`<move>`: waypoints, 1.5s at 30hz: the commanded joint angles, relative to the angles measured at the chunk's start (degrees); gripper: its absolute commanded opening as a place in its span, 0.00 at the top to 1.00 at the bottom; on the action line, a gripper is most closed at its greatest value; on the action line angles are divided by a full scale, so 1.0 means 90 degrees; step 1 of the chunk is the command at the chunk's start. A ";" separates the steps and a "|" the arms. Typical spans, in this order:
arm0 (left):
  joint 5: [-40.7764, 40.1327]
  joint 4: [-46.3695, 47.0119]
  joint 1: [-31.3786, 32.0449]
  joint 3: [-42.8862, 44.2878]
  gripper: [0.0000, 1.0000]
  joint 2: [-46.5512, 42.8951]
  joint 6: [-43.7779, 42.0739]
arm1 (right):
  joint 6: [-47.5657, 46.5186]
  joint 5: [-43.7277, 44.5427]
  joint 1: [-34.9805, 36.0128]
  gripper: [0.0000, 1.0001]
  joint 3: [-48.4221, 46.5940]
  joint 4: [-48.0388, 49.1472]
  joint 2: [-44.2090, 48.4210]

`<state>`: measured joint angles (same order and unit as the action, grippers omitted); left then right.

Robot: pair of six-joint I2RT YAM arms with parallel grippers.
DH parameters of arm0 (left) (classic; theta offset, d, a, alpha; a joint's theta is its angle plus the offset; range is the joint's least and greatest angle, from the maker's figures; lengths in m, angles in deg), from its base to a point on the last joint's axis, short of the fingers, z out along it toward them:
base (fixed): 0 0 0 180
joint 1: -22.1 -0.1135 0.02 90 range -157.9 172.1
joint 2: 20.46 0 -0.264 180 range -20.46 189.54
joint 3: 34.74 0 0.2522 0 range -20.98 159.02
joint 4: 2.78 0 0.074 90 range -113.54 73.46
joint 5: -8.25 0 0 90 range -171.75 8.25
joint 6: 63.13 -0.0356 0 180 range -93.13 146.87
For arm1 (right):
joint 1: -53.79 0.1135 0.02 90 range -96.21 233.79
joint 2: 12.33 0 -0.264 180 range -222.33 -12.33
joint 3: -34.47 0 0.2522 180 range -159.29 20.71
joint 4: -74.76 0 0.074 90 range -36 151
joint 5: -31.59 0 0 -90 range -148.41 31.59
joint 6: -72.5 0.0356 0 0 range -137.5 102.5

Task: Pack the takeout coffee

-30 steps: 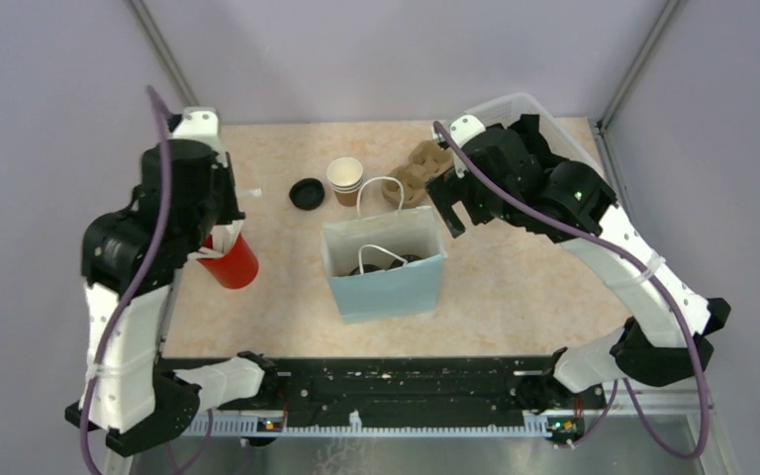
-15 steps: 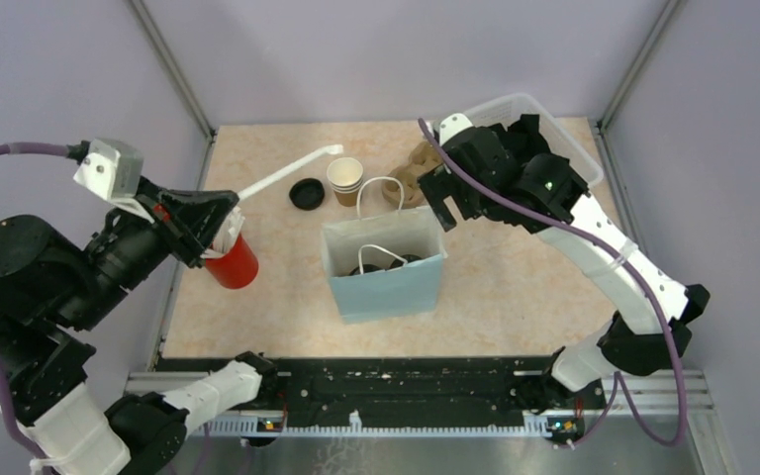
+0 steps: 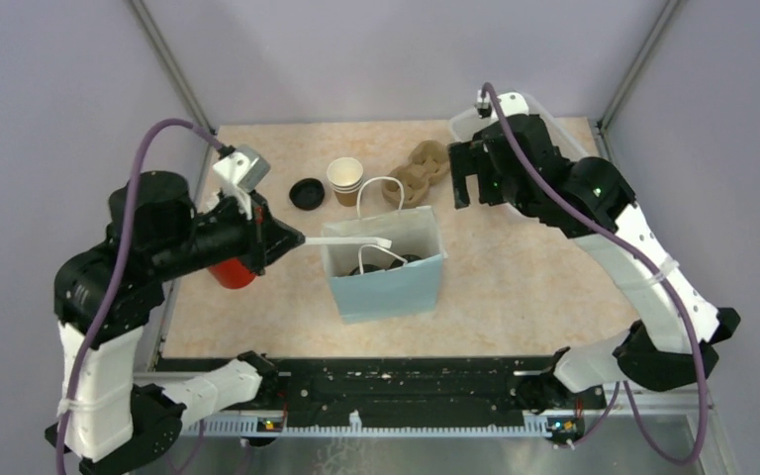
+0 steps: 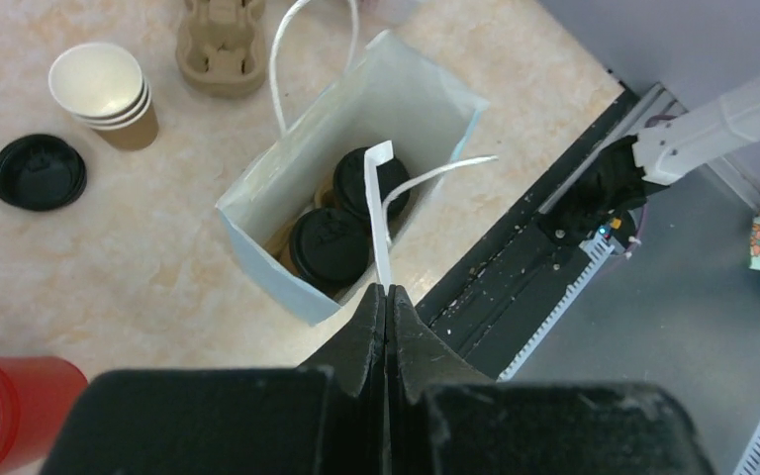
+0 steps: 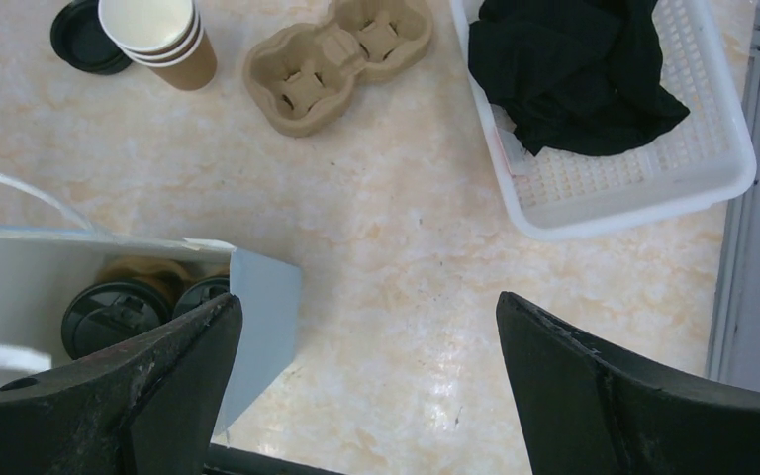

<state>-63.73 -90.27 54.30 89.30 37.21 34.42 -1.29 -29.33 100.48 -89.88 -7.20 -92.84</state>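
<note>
Having drawn 1 white stick (image 4: 378, 213) out of the red cup (image 3: 230, 274) within the last second, now holds it level over the open mouth of the blue paper bag (image 3: 388, 285). Pinched by its near end only, between the fully closed fingers of the left hand (image 4: 386, 289), with the far end reaching out over the bag's mouth beside a white handle. 1 second ago was still down at the red cup; since then lifted and swung round to the bag.

Inside the bag, upright and side by side at the bottom: both coffee cups (image 4: 329, 245), black lids on. Packed already, by the look of it, so only this extra left to add. Probably calls for tipping the stick nose-down and lowering it between the handles before letting go; otherwise may land across the rim.

Further back, right hand (image 5: 366, 297) spread wide and holding nothing, drawn away from the bag's far right corner, leaving the mouth free.

Beyond the bag on the worktop (image 3: 515, 277): a stack of empty paper cups (image 3: 345, 176), a loose black lid (image 3: 307, 193) just left of it, the cardboard carrier (image 3: 426, 166) to its right, unused. At the far right, a white basket (image 5: 633, 203) with a black cloth (image 5: 574, 69) in it.
</note>
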 commanded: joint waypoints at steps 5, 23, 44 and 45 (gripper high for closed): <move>-0.0564 0.0446 0.0017 -0.0403 1.00 0.0451 0.0213 | 0.0621 -0.0012 -0.0052 0.01 0.0764 0.0311 0.0940; -0.0697 0.1453 0.0020 -0.1396 1.00 0.1317 -0.0339 | 0.0334 0.0248 -0.0052 0.01 0.1125 -0.0009 0.1499; -0.0053 0.2497 0.0100 -0.2233 0.68 0.2044 0.0131 | -0.0282 -0.0061 -0.0052 0.01 0.1524 0.0395 0.1581; -0.0090 0.2423 0.0101 -0.2152 0.63 0.2035 0.0121 | -0.0352 -0.0087 -0.0053 0.01 0.1555 0.0443 0.1575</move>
<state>-66.55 -71.63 54.83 67.93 55.48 34.46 -1.91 -29.20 100.48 -76.96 -6.63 -80.08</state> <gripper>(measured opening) 0.283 0.985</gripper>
